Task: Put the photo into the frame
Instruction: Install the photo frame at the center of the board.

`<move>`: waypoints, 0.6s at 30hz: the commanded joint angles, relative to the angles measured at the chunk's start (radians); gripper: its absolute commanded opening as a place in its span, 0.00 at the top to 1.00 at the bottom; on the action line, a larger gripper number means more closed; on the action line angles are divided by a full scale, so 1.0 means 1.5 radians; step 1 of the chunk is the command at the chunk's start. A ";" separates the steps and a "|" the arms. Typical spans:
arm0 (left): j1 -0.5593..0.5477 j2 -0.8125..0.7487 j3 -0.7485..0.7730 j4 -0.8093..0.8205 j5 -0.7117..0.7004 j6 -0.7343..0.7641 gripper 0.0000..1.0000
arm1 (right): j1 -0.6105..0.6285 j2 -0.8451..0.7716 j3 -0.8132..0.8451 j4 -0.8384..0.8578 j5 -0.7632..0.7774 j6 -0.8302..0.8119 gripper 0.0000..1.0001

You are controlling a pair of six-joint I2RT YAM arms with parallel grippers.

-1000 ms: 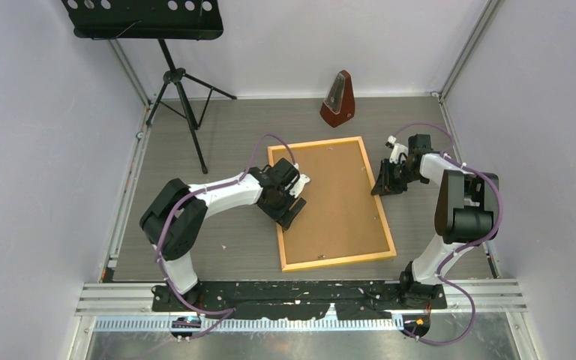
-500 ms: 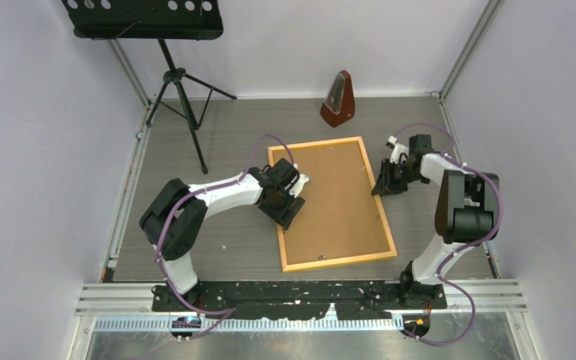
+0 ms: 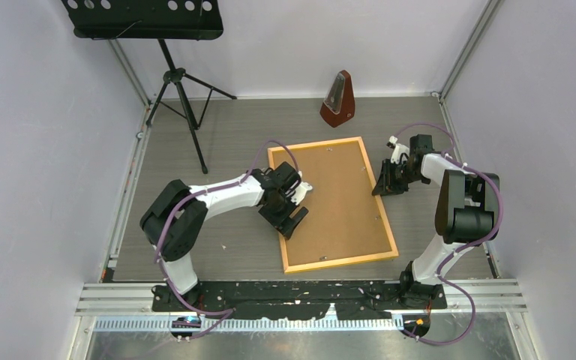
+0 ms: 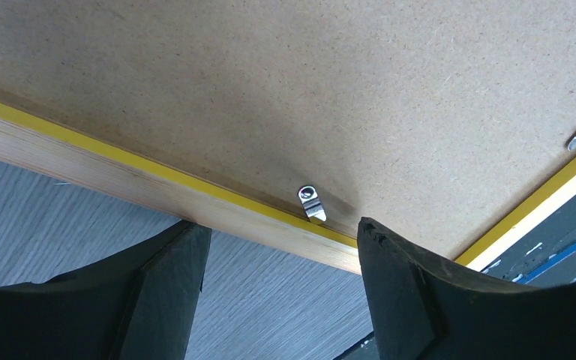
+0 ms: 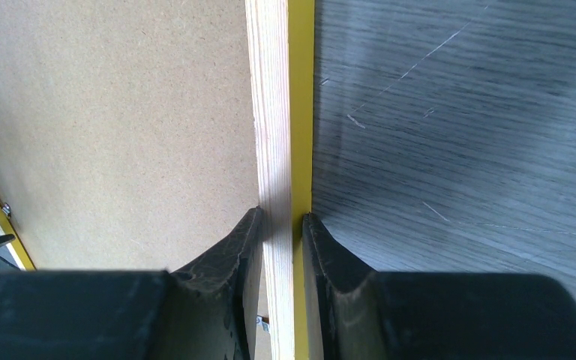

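Frame rail pinched by right end effector; left end effector open over opposite rail.

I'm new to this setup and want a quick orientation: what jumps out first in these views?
The big yellow-edged frame lies back-up in the middle of the scene, its brown fibreboard backing facing the camera. The right gripper pinches the frame's right rail, while the left gripper hangs open over the left rail beside a small metal clip. A reddish-brown metronome stands at the far edge, a black music stand in the far left corner.
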 commanded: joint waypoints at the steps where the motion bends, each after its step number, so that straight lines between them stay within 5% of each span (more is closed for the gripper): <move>1: -0.013 0.031 -0.022 -0.036 0.061 0.002 0.26 | -0.004 0.007 0.007 0.016 0.000 0.006 0.94; 13: -0.013 0.054 0.000 -0.016 0.006 -0.012 0.36 | -0.005 0.006 0.007 0.015 -0.011 0.005 0.94; 18: -0.013 0.058 0.000 -0.007 -0.010 -0.014 0.50 | -0.006 0.006 0.007 0.015 -0.016 0.004 0.94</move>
